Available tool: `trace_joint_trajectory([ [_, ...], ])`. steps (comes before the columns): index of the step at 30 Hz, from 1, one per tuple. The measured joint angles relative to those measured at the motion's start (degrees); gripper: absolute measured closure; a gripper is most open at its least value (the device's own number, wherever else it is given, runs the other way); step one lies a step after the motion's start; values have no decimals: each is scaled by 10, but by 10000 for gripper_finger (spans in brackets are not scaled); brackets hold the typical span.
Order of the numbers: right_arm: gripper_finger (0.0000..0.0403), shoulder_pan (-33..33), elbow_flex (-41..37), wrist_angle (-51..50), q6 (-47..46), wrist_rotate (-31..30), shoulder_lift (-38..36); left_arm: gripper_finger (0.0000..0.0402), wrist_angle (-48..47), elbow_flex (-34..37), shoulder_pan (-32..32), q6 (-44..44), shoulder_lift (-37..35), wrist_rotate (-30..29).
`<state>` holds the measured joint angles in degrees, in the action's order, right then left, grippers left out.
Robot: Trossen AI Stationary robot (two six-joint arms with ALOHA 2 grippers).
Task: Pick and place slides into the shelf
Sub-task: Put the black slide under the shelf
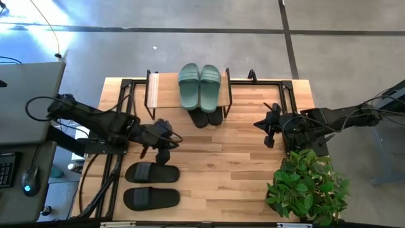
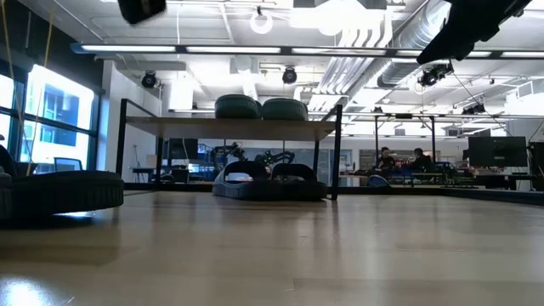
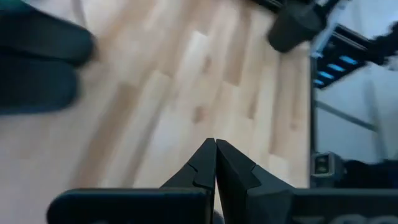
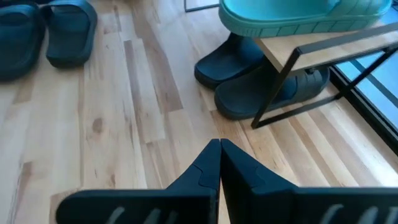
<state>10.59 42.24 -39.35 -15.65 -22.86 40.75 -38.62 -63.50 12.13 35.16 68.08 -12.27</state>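
Slides of black rubber with wide straps, one pair (image 1: pixel 152 185), lie side by side on the light wooden counter (image 1: pixel 240 183) at its left front, toes pointing left in the high view. Just above them hangs the left end effector (image 1: pixel 166 140), its two dark fingers pressed together with nothing between them; its own wrist view shows the fingertips (image 3: pixel 214 152) meeting over bare boards, with the black pair (image 3: pixel 37 62) blurred off to one side.

Further right, at the back edge of the counter, stands the small low shelf (image 1: pixel 161 88) with a light wooden top board on a thin black metal frame. A sage-green pair of slides (image 1: pixel 199 85) sits on its top board, side by side. A second black pair (image 1: pixel 207 117) rests on the counter beneath the board, heels poking out in front; the low view shows them (image 2: pixel 268 183) under the board, inside the frame.

Right of the shelf, well apart from it, the right end effector (image 1: pixel 271 133) hovers over bare counter, fingers closed tight and empty. A leafy green potted plant (image 1: pixel 307 187) stands at the right front corner.
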Motion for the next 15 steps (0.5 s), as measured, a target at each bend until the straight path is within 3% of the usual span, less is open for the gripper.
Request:
trace_joint_trajectory([
  [6, 402, -41, 0, 11, 27, 49, -2, 401, -178, -102, 63, 76, 46, -98],
  [12, 402, -92, 0, 25, 41, 108, 0, 401, -323, -136, 96, 158, 122, -113],
  [15, 402, -117, 0, 27, 42, 143, 7, 401, -338, -146, 105, 172, 155, -105],
])
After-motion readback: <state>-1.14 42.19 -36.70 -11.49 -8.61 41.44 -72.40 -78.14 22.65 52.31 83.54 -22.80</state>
